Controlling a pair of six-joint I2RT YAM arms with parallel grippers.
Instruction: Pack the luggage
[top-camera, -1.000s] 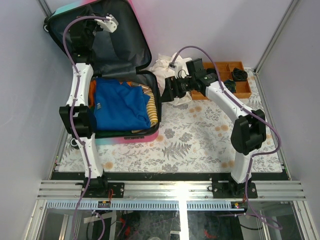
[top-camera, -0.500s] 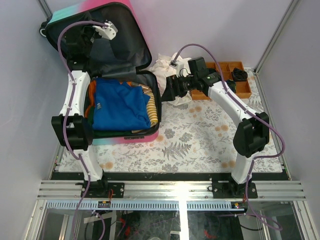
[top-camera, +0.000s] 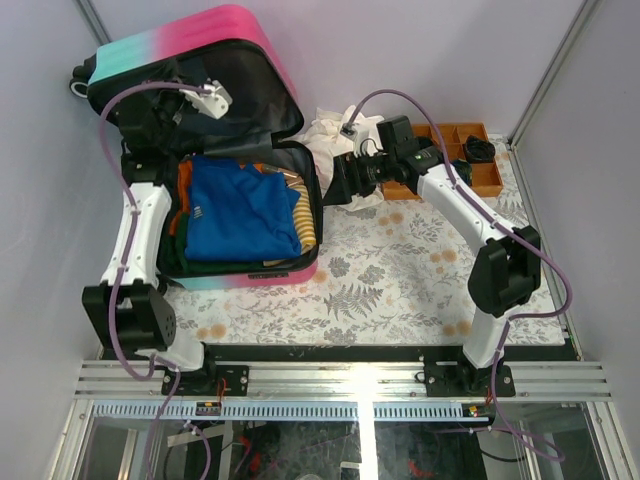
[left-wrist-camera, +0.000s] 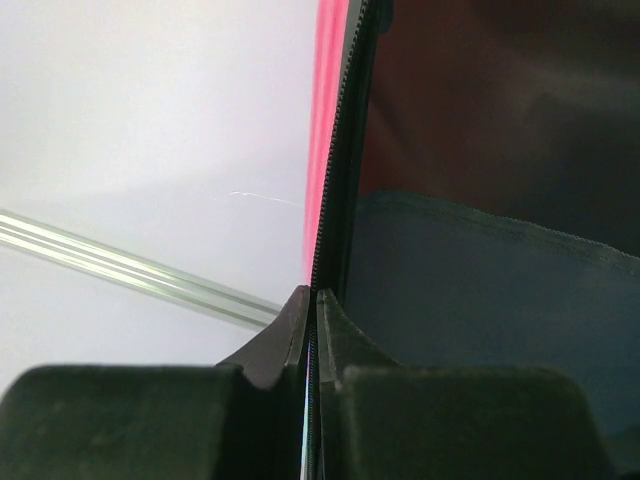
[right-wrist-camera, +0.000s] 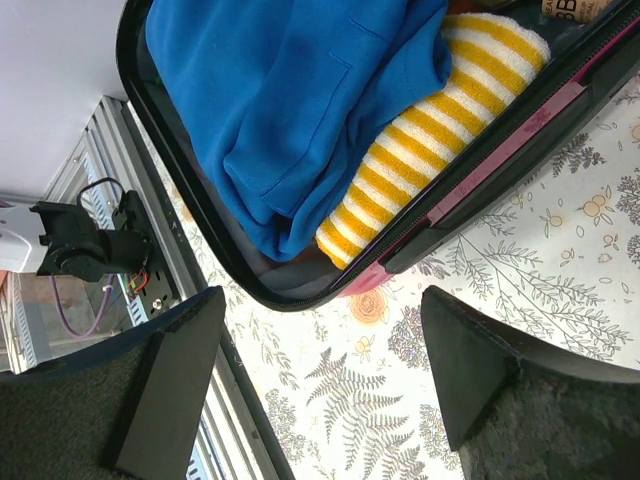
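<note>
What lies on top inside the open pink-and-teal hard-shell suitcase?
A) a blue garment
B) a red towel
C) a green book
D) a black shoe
A: a folded blue fabric garment fills the pink-and-teal hard-shell suitcase, with a yellow-and-white striped cloth tucked beside it.

Top view looks steeply down from behind the arms (top-camera: 140, 228). Left wrist hugs the luggage (left-wrist-camera: 325, 100) rim — right wrist faces its packed half, shared overhead.

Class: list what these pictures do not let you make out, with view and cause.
- Top view: clothes under the blue garment, covered by it.
- Top view: orange tray contents, too small, partly behind the right arm.
- Left wrist view: luggage cut off, only its lid rim and part of the lid's dark lining show.
</note>
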